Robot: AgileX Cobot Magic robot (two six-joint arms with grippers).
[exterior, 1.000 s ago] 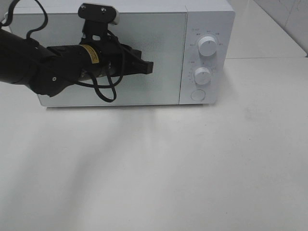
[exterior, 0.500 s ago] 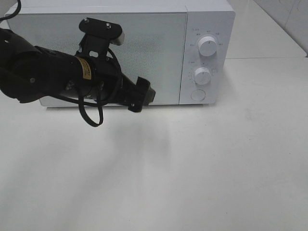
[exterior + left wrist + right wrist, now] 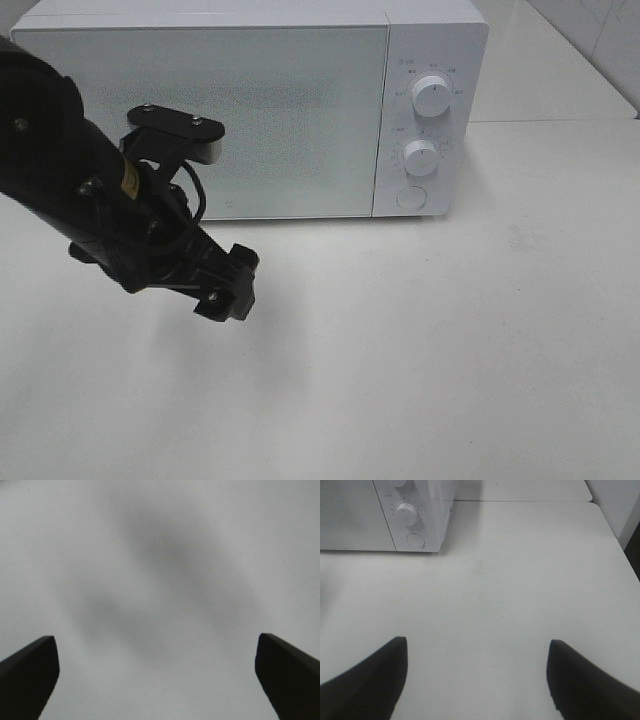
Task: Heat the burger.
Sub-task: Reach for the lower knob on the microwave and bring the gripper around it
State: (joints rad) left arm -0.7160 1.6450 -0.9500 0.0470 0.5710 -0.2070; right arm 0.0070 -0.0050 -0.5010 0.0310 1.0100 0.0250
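We find no burger in view, the microwave [image 3: 250, 110] at 12 o'clock shut, left end effector [image 3: 157, 675] and right end effector [image 3: 477, 677] wide and empty; we judge the burger soft, light, best gripped gently across the bun.

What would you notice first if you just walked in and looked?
The big white microwave at the back of the table, its door shut, with two round knobs on its right side. In front, on the left, the black left gripper hangs open and empty over the table.
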